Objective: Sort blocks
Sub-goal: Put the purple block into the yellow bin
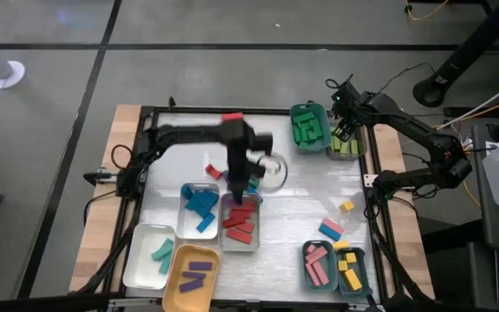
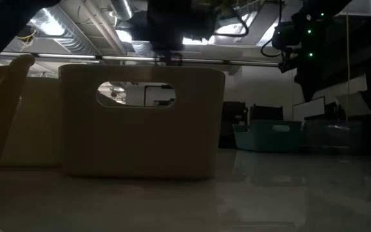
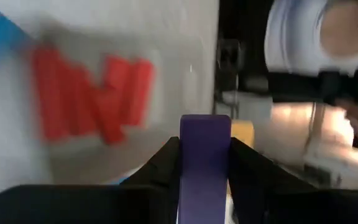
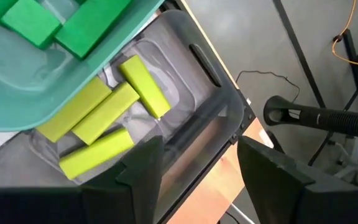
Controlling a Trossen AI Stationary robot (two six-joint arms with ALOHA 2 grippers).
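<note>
purple block (image 3: 204, 163), red blocks (image 3: 92, 99), lime blocks (image 4: 101, 118), green blocks (image 4: 61, 22)

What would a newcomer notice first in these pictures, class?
Probably the left pincer, shut on a purple block above the tray of red blocks at the table's middle. Next, the right pincer, open over the clear tray of lime blocks at the far right corner, beside the green blocks.
</note>
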